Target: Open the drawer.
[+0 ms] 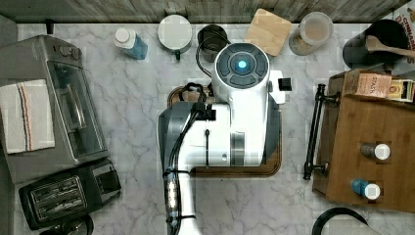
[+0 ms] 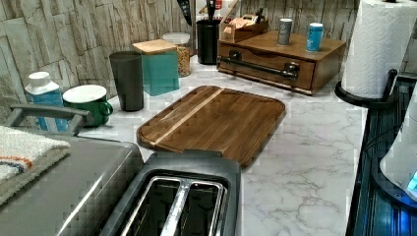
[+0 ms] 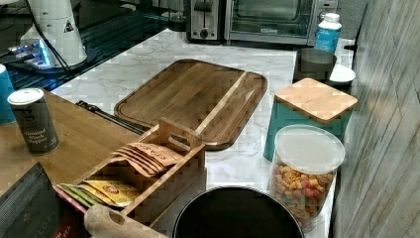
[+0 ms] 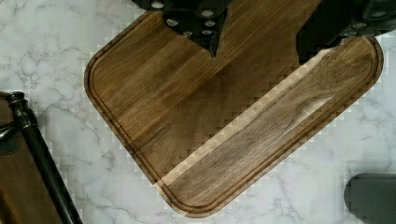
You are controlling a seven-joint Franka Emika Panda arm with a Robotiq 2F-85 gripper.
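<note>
From my seat the drawer (image 2: 268, 63) sits shut at the far end of the counter in the left view, and on the top view's right, with its black bar handle (image 1: 313, 131) running across the front on two brackets. The arm hangs above the cutting board (image 4: 224, 116), well apart from the drawer. In the wrist view my gripper (image 4: 261, 39) has its fingers spread wide, holding nothing, and the handle's end shows at the frame's edge. I judge the drawer to be stiff solid wood, fairly light to pull, though the cans (image 2: 284, 31) standing on the box above could wobble. The bar looks rigid and smooth, so I'd close on its middle, between the brackets, and pull straight out.
</note>
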